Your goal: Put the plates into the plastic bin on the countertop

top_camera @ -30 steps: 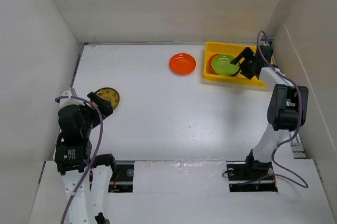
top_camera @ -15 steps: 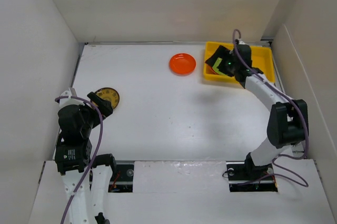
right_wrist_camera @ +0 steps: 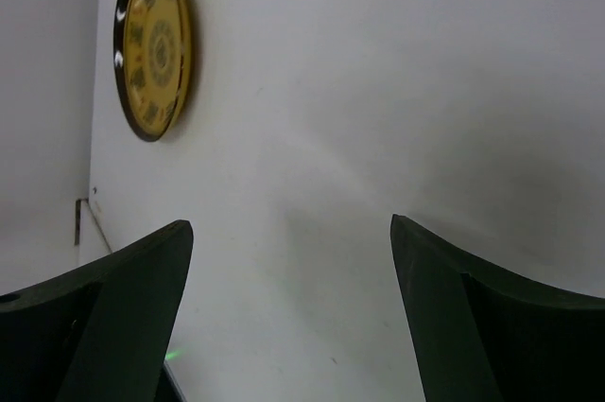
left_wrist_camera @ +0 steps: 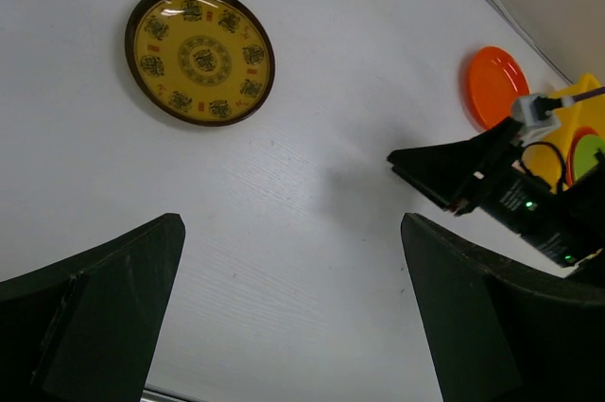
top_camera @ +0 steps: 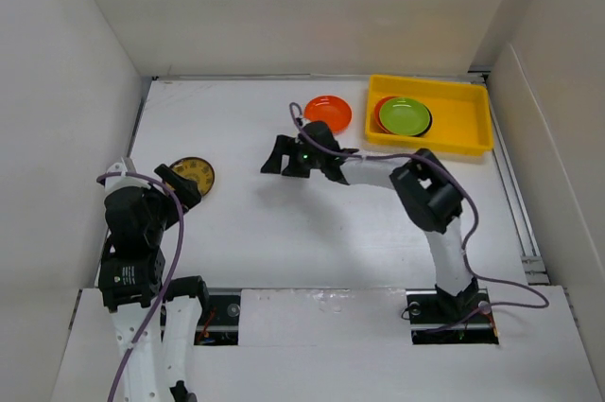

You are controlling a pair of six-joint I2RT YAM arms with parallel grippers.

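Right gripper [top_camera: 276, 158] swung from bin [top_camera: 463, 123] out over counter [top_camera: 284, 232] | jaws apart, empty | left gripper [left_wrist_camera: 293, 312] likewise spread, idle | gold plate [top_camera: 194, 175] flat at left, orange plate [top_camera: 328, 113] beside bin | plates likely light, stiff, slick, breakable: pinch rim.

The worktop [top_camera: 284, 222] is matt white with a faint fine grain. The brown-and-gold plate [left_wrist_camera: 199, 54] has a glossy rim that catches the light. The orange plate [top_camera: 327, 113] and green plate [top_camera: 404, 115] look smooth. The bin [top_camera: 463, 123] is smooth yellow plastic. The left claw [left_wrist_camera: 293, 260] is dull matt black.
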